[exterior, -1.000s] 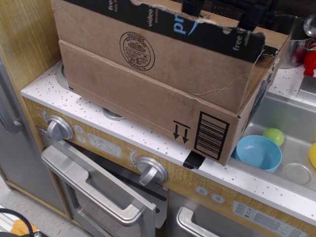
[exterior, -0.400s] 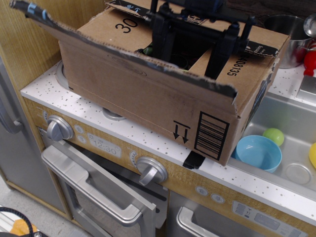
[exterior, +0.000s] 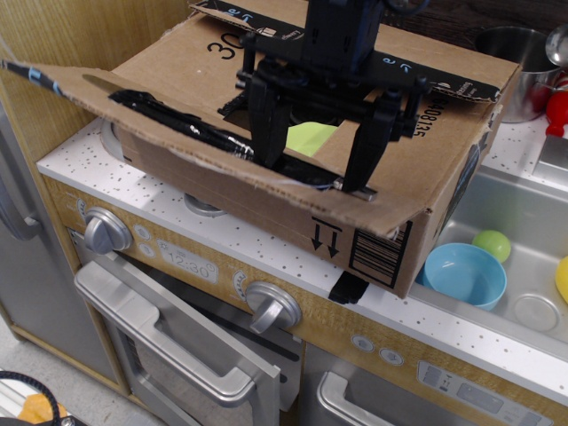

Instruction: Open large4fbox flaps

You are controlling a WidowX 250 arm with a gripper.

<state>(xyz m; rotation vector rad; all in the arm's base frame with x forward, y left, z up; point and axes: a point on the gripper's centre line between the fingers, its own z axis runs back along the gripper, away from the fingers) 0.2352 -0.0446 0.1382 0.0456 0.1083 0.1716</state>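
The big brown corrugated cardboard large4fbox (exterior: 293,209) sits on the white speckled counter (exterior: 266,244) of a toy kitchen, covering the hob area at the counter's left end. Its right end reaches the rim of the grey sink (exterior: 524,231). The side turned to the front edge of the counter carries a black barcode (exterior: 380,247) and two printed downward arrows (exterior: 325,238).

The near long flap (exterior: 169,129) is folded outward over the front edge of the counter. It lies close to level, plain brown side up, with a strip of black tape (exterior: 177,120) running along it. Two inner flaps remain lying flat: one at the left end with a printed "30" (exterior: 191,53), and one at the right end edged with black blue-lettered tape (exterior: 444,115). A yellow-green object (exterior: 311,139) shows through the gap between them; what it is cannot be told.

The black gripper (exterior: 315,164) hangs over the middle of the box, fingers (exterior: 266,124) pointing down and spread apart. The fingertips stand at the near flap's hinge line. No item is clamped between them.

In the sink lie a light blue bowl (exterior: 466,275) and a small green ball (exterior: 491,245). A steel pot (exterior: 524,62) stands near the counter's far right corner. Two silver knobs (exterior: 106,231) sit on the wooden front panel below the counter's front edge.
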